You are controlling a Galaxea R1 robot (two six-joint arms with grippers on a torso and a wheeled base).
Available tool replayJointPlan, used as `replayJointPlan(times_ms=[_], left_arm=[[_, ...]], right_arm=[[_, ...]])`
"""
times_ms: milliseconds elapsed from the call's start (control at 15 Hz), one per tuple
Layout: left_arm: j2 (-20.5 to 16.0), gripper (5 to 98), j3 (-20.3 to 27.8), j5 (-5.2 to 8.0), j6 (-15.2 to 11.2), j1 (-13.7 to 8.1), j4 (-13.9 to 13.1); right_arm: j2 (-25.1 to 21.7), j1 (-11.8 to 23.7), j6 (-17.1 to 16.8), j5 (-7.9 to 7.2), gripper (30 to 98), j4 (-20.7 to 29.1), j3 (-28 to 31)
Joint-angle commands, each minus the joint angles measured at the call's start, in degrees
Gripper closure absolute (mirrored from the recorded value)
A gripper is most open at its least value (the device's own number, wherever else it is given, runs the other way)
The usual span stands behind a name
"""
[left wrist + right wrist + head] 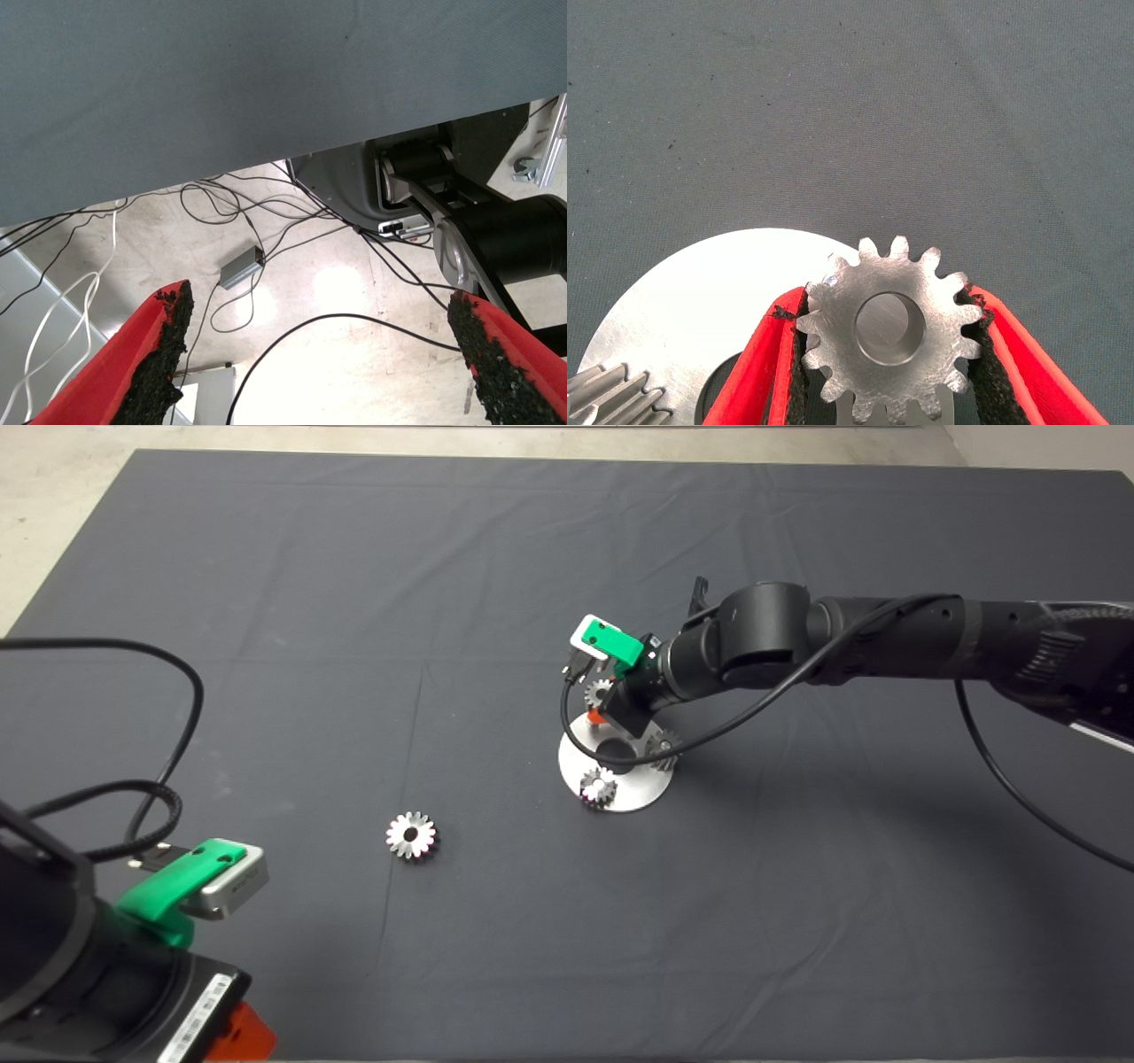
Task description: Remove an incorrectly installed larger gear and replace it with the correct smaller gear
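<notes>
The larger gear [412, 835], bright silver with long pointed teeth, lies flat on the mat, left of the round silver plate [633, 797]. My right gripper [601, 701] is over the plate's far edge, shut on the smaller gear [601, 689]. In the right wrist view the gripper [890, 305] has its pads against both sides of this smaller gear [890, 332], over the plate [700, 310]. I cannot tell whether the gear touches the plate. My left gripper [239, 1036] is parked at the lower left, open and empty [319, 305].
Two other small grey gears [598, 786] [663, 746] stand on the plate; one shows in the right wrist view [611, 394]. The left wrist view shows the mat's edge, floor cables [239, 266] and the robot's base [496, 230].
</notes>
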Motion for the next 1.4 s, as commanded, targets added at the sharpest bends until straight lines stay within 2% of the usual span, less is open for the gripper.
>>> replayJointPlan(times_ms=[0, 400, 667, 1333], left_arm=[[-0.25, 30.4, -0.24, 0.81, -0.22, -0.05, -0.58], [-0.25, 30.4, -0.24, 0.81, -0.22, -0.05, -0.58], [-0.16, 30.4, -0.33, 0.81, -0.22, 0.04, -0.58], [-0.22, 30.4, -0.24, 0.81, -0.22, 0.45, -0.58]], right_arm=[[-0.01, 1.21, 0.11, -0.47, 90.0, -0.92, 0.32], [-0.01, 1.12, 1.07, -0.47, 90.0, -0.83, 0.58], [-1.42, 1.12, 2.2, -0.47, 90.0, -0.83, 4.02], [-0.89, 0.68, 1.85, -0.47, 90.0, -1.01, 3.58]])
